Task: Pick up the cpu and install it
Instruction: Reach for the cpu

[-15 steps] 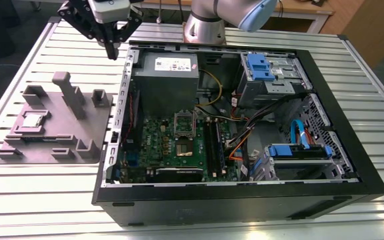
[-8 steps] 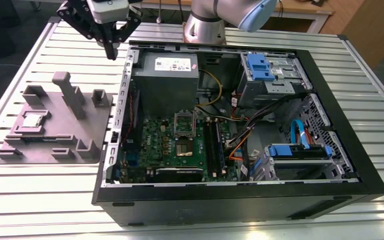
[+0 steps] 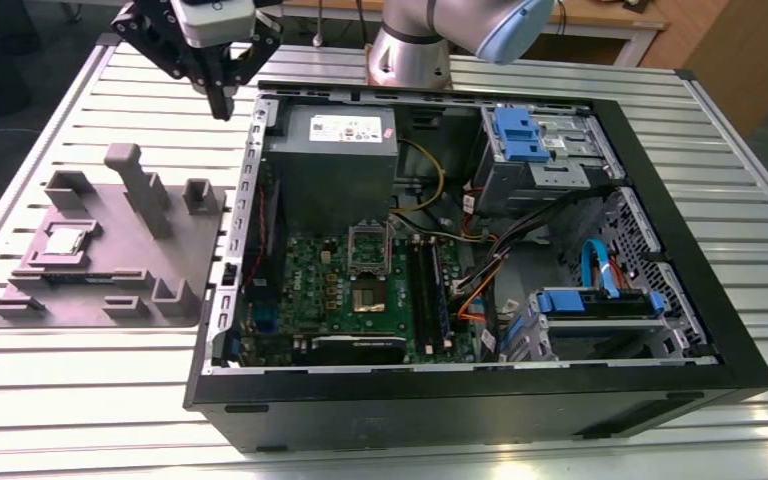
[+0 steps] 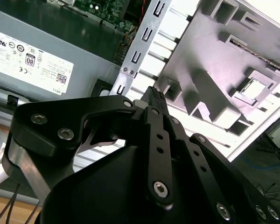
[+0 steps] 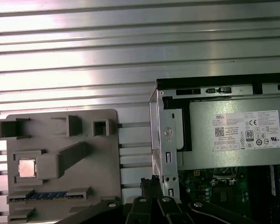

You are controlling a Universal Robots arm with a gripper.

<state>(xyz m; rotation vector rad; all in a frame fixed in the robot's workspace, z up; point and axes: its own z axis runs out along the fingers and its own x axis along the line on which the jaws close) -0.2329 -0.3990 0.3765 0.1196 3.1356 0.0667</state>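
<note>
The cpu (image 3: 64,240), a small silvery square chip, lies in a recess of the grey fixture plate (image 3: 131,290) on the table, at the exterior view's left. It also shows in both wrist views, cpu (image 5: 27,168) and cpu (image 4: 254,88). My gripper (image 3: 221,108) hangs above the table past the far end of the plate, by the corner of the open computer case (image 3: 491,400). Its black fingers (image 4: 151,95) are shut together and hold nothing. The green motherboard (image 3: 317,280) with its metal socket frame (image 3: 367,240) lies inside the case.
A grey power supply box (image 5: 233,135) with a white label sits in the case near my gripper. The plate carries upright posts (image 3: 137,185) and a memory stick (image 5: 49,196). Blue drive brackets (image 3: 518,135) and cables fill the case's far side. The ribbed metal table (image 5: 84,56) surrounds everything.
</note>
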